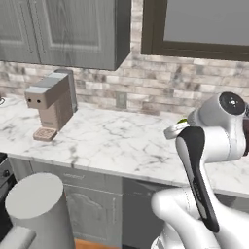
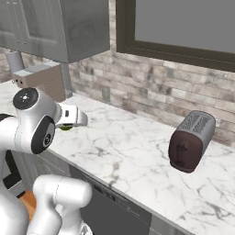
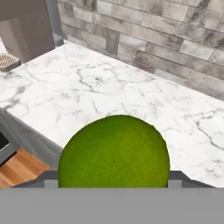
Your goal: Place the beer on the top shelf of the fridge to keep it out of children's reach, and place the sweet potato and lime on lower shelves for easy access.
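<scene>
The lime [image 3: 114,151] is a round yellow-green fruit that looms large at the bottom of the hand view. My gripper [image 3: 113,180] is shut on it, a dark fingertip [image 3: 176,176] showing at each side. It hangs above the front part of the white marble counter [image 3: 109,83]. In the left base view a green sliver of the lime [image 1: 182,120] peeks out behind the white hand [image 1: 176,130]. From the right base camera the lime [image 2: 67,127] sits under the hand [image 2: 73,116]. The beer, the sweet potato and the fridge are out of view.
A brown coffee machine [image 1: 51,104] stands at the counter's back left. A dark red toaster [image 2: 192,140] lies to the right. Grey wall cabinets [image 1: 63,29] and a dark-framed window [image 2: 183,27] hang above the brick wall. Wooden floor [image 3: 17,168] shows below the counter edge.
</scene>
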Tool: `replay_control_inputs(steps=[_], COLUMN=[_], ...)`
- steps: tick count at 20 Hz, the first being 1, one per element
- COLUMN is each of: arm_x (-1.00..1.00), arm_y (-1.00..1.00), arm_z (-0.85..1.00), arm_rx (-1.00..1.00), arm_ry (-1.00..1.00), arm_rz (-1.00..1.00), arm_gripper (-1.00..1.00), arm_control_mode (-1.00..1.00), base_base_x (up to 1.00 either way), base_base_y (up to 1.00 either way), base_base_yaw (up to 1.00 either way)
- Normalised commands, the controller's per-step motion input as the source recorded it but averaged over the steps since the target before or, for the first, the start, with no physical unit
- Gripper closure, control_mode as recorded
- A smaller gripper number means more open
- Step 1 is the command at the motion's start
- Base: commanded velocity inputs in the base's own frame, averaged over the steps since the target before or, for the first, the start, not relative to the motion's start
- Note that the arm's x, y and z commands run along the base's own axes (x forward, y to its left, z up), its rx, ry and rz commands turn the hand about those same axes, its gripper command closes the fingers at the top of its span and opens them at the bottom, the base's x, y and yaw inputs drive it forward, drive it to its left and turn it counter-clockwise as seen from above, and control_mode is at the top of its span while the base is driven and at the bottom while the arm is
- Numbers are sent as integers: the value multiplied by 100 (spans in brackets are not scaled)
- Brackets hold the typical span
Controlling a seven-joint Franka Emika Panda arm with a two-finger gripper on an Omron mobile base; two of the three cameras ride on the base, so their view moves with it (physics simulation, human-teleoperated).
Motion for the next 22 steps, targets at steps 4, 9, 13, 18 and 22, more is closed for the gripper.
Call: replay_control_inputs(steps=[4,9,13,18,22], arm_x=[0,0,0,0,0], arm_y=[0,0,0,0,0], arm_z=[0,0,0,0,0], arm_rx=[0,0,0,0,0], arm_ry=[0,0,0,0,0], arm_rz=[0,0,0,0,0], arm_gripper=[100,100,100,100,100], arm_control_mode=[100,100,100,100,100], base_base_x=[-91,-99,-85,-74,-68], base_base_y=[-1,-10,-28,-47,-31], base_base_yaw=[5,7,15,24,31])
